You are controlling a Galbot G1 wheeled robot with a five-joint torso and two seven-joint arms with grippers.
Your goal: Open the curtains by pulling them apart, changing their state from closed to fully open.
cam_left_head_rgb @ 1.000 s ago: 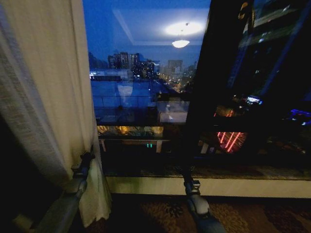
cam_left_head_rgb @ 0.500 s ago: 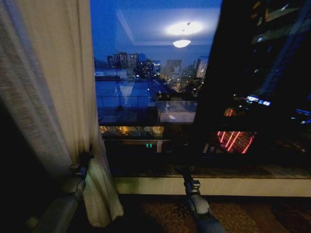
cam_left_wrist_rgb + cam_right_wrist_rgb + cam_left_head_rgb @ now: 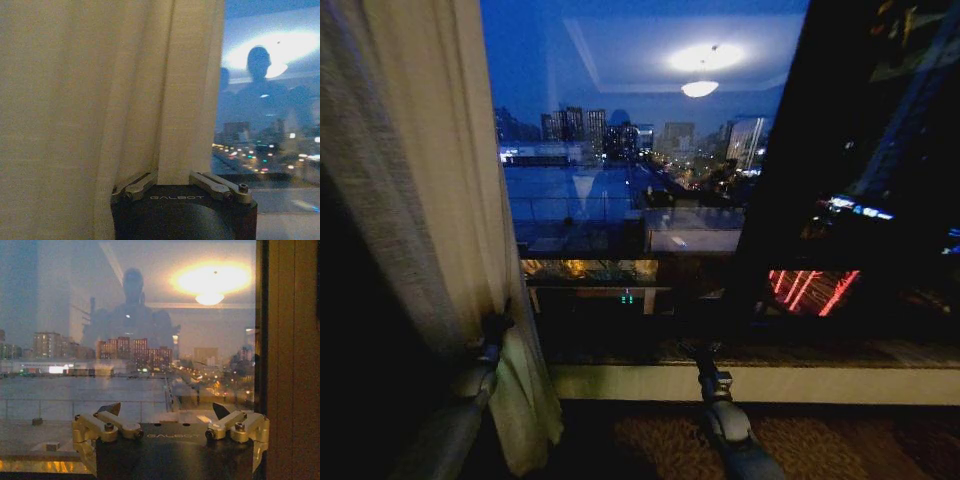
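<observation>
We see an off-white, finely woven curtain (image 3: 430,200) with vertical pleats, beside a window (image 3: 630,170) of deep blue dusk. Below the window, the sill (image 3: 750,385) is pale cream, and the carpet (image 3: 820,445) is brown and patterned.

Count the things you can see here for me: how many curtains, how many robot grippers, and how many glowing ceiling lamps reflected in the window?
Sheer off-white curtain: 1
Grippers: 2, the left gripper and the right gripper
Ceiling lamp reflection: 1
Total: 4
</observation>
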